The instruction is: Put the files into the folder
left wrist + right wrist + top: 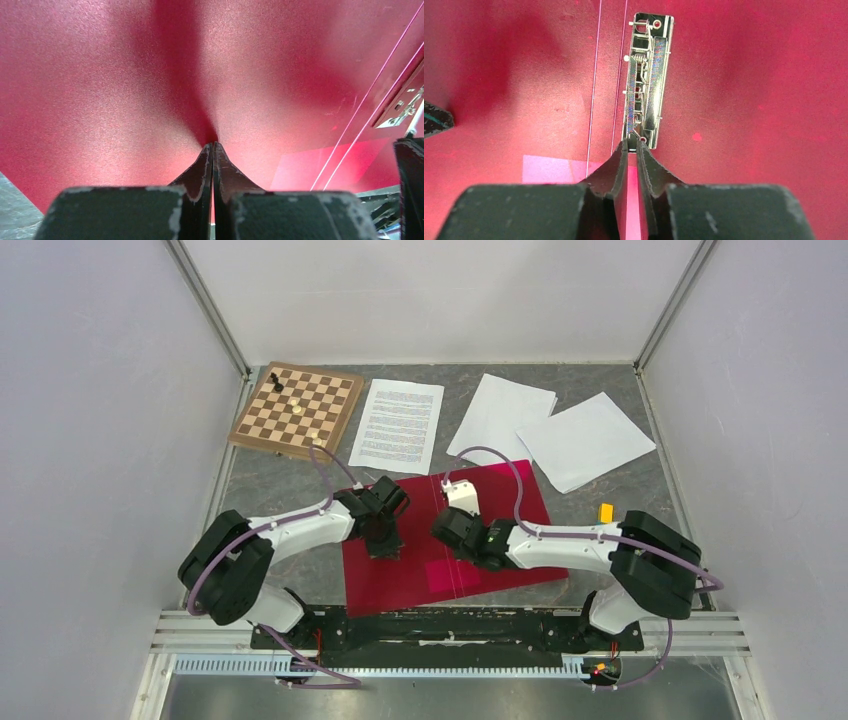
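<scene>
Folder point(420, 575): red, lying open on worktop point(625, 495) before both arms. Files point(398, 425): 3 sheets lying beyond it. Left end effector point(213, 146): pressed together, touching folder's left half. Right end effector point(632, 144): sitting nearly together at metal clip point(647, 75); grip unclear.

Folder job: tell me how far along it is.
Done: the folder lies open, metal clip exposed. In hand: the left gripper, shut, is down on its left half; the right gripper, barely open, noses the clip's near end. Left: the files, one printed sheet and two blank sheets, lie on the table beyond it.
</scene>
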